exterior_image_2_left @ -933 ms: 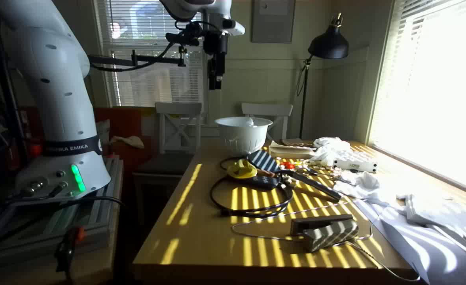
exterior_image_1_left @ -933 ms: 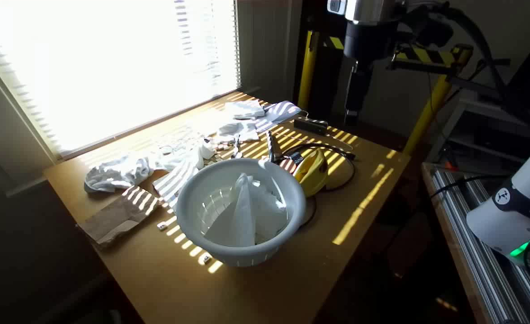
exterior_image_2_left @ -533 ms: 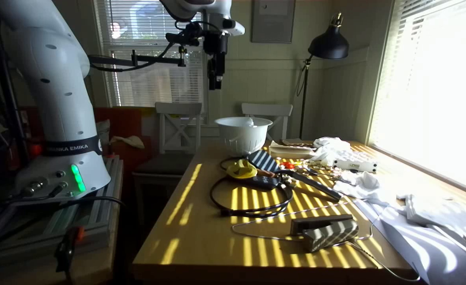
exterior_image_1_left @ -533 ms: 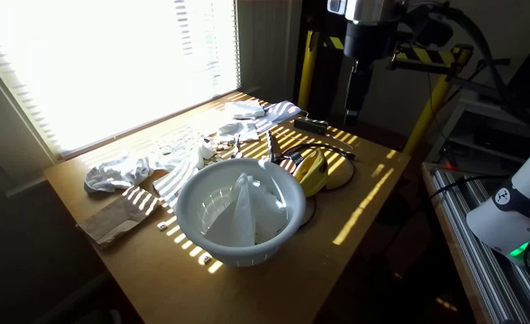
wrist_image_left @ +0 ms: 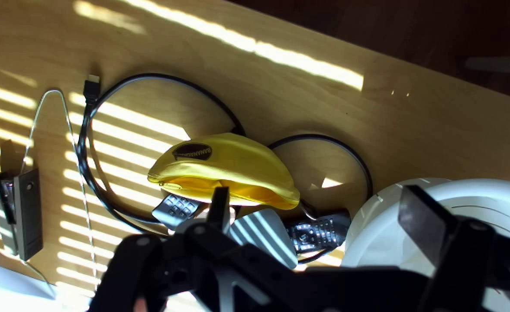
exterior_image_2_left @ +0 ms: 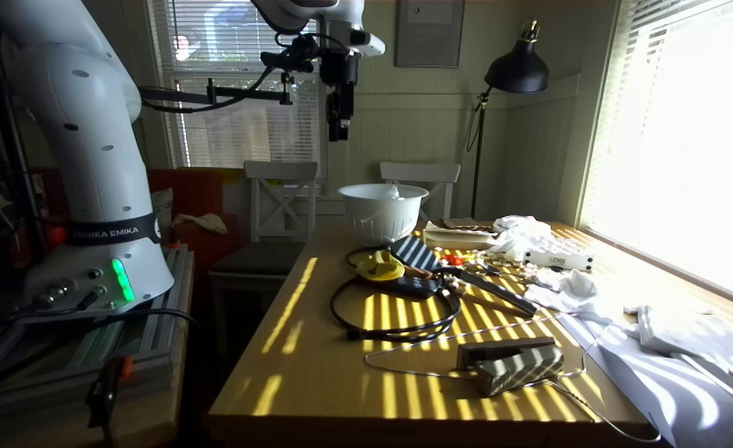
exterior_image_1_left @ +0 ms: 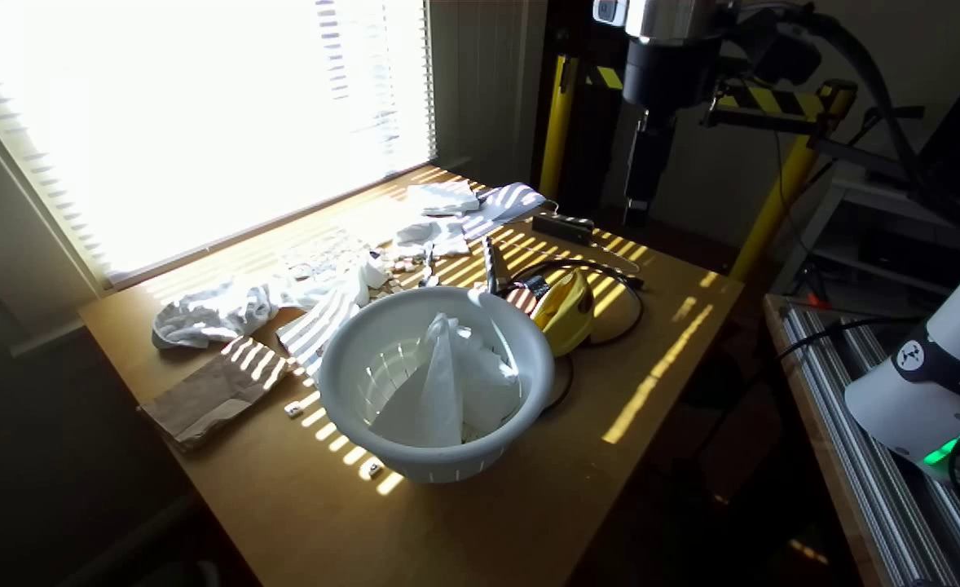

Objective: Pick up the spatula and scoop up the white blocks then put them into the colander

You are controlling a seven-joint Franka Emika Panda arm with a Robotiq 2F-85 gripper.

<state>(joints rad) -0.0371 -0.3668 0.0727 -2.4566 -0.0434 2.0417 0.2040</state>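
Observation:
The spatula lies on the table; its dark blade and black handle show in an exterior view. The blade also shows in the wrist view, its handle hidden behind the gripper. Small white blocks lie scattered on the table; a loose one is near the colander, and several lie by the spatula handle. The white colander stands upright with white paper or cloth inside; it shows also in an exterior view. My gripper is open and empty, high above the table.
A yellow banana-shaped pouch, remotes and a looped black cable lie beside the spatula. A brown paper bag, white cloths and a grey device with thin wire are also on the table.

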